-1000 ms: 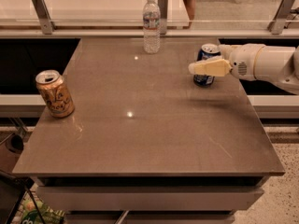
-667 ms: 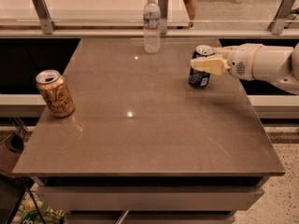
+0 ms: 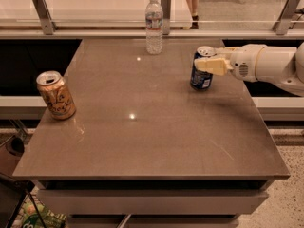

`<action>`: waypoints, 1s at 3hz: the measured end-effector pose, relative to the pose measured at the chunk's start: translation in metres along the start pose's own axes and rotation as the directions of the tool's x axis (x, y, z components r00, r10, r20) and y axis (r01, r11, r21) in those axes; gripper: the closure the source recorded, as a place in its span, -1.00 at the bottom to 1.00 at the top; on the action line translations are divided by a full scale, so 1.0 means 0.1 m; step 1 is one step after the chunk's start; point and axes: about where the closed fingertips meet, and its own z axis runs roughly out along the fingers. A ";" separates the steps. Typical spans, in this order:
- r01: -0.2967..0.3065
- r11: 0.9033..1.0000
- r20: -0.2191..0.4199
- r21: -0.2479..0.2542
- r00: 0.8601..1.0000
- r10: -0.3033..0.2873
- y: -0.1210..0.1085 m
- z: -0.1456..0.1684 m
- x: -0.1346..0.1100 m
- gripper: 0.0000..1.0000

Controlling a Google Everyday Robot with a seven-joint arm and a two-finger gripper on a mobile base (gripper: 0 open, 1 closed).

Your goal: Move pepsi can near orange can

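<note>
Pepsi can (image 3: 200,80) — partly behind hand (image 3: 204,61)

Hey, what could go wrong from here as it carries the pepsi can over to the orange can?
The gripper grips the pepsi can near its top, tilted, so it may slip. The orange can stands right at an edge of the table; a bump on arrival might knock it off.
</note>
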 end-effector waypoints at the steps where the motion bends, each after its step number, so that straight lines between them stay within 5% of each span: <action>1: 0.001 1.000 0.000 -0.003 1.000 -0.001 0.02 0.02 -0.01 1.00; 2: 0.013 1.000 -0.010 -0.014 1.000 -0.013 0.08 0.01 -0.07 1.00; 3: 0.060 0.996 -0.038 -0.059 0.997 -0.062 0.43 0.03 -0.30 1.00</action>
